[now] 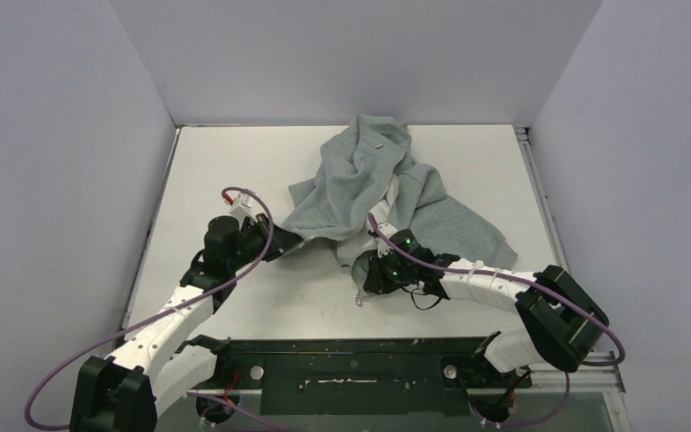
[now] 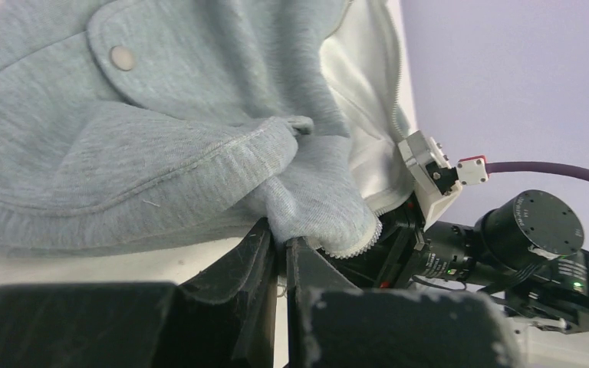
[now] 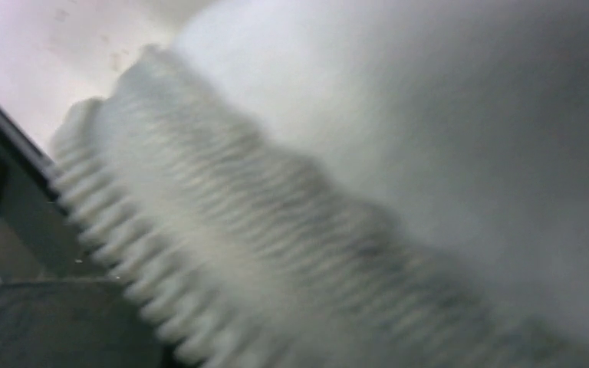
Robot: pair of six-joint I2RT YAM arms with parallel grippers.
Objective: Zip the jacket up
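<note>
Jacket [image 1: 351,180] seems soft, limp; grip hem edges. Left gripper [image 2: 282,249] pinches it at eight o'clock; right gripper [image 1: 371,268], six o'clock, state unclear.

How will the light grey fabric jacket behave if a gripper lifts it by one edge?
The crumpled light grey fabric jacket lies in soft folds, so it would probably sag and drape, not hold its shape. The left gripper pinches only a thin edge, so the fabric may slip out.
</note>
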